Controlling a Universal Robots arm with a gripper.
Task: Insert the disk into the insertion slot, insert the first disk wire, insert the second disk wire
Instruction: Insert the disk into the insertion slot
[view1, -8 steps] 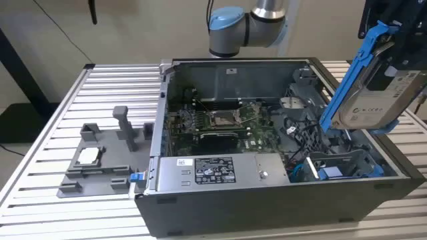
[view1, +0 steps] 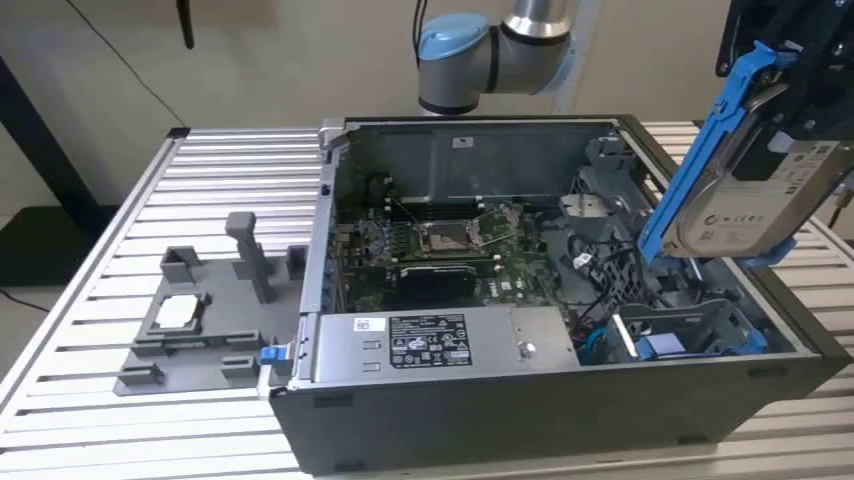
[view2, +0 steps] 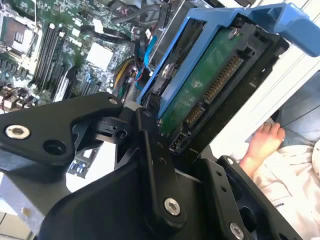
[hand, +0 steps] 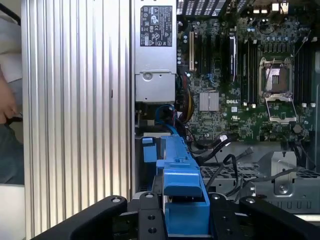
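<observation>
While the gripper (hand: 183, 216) is clamped on the tilted disk (view1: 747, 200) above the insertion slot (view1: 687, 335), its blue carrier (view1: 697, 165) could catch the slot's edge or nearby cables (view1: 601, 268).

one disk (view1: 761, 200), one insertion slot (view1: 687, 330), one power-supply box (view1: 427, 345), one fixture tray (view1: 187, 350)

The silver-grey hard drive (view1: 754, 195), clipped in its blue carrier frame (view1: 701, 150), is hanging aloft, steeply tilted, at two o'clock in the exterior view, its white label showing. The grey sheet-metal drive cage (view1: 694, 325) with blue fittings is sitting at its six o'clock.
</observation>
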